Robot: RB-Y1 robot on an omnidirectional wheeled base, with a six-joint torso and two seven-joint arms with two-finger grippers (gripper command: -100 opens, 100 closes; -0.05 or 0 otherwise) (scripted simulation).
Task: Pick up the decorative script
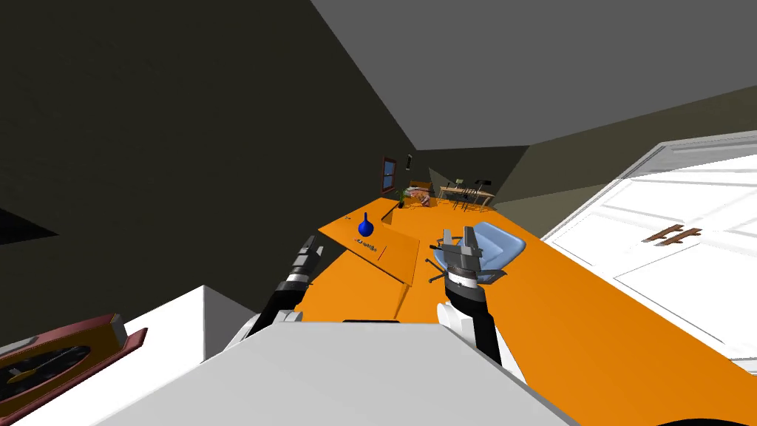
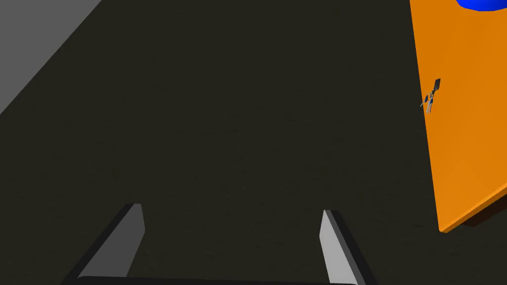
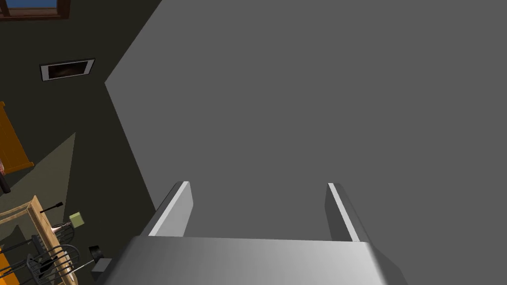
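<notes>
Orange counter [image 1: 395, 259]: blue vase [image 1: 365, 225], small decorative script [image 1: 367, 242] just beside it. My left tool [image 2: 231, 209] and right tool [image 3: 257, 183]: both spread, empty.

Head camera sat high on the robot, rolled hard, staring forward and slightly down along the orange floor [image 1: 591, 318] toward the far end of the room. Left wrist camera sat behind the left tool [image 2: 230, 208] and faced a dark wall [image 2: 247, 109], with the orange tabletop [image 2: 460, 138] near on the tool's right. That tabletop and the blue vase [image 2: 482, 4] were its overlap with the head view. Right wrist camera looked past the right tool [image 3: 257, 185], up at the grey ceiling [image 3: 322, 99]. It shared the far wooden table [image 3: 43, 225] and window [image 3: 29, 7] with the head view.
</notes>
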